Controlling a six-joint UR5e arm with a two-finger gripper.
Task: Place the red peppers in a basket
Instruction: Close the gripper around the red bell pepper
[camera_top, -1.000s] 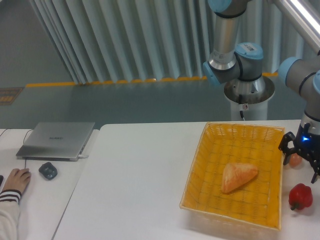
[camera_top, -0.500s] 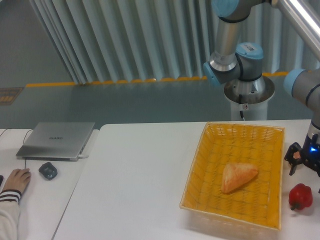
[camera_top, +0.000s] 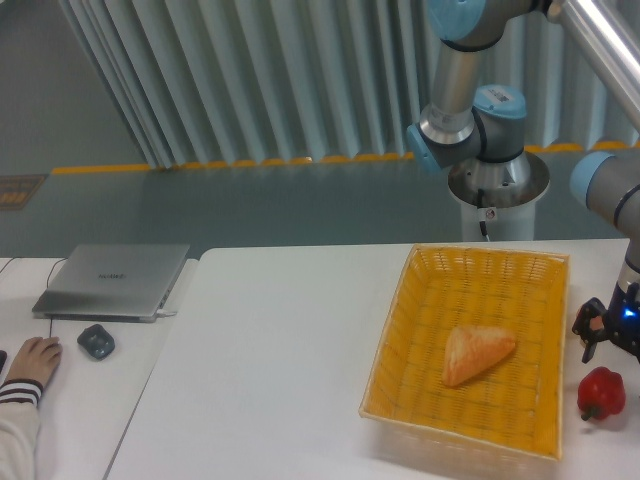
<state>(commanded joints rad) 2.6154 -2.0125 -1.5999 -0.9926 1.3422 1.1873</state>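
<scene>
Camera view, lower right of frame: I hold the gripper (camera_top: 612, 340) just above the red pepper (camera_top: 601, 393) on the desk (camera_top: 270, 350), fingers apart for a grasp, basket (camera_top: 400, 330) alongside holding only bread (camera_top: 476, 353).

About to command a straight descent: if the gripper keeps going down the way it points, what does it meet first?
Most likely the red pepper, which sits on the table just below the gripper, right of the basket. The gripper is cut off at the frame edge, and depth is unclear, so it could miss and reach the table instead.
</scene>
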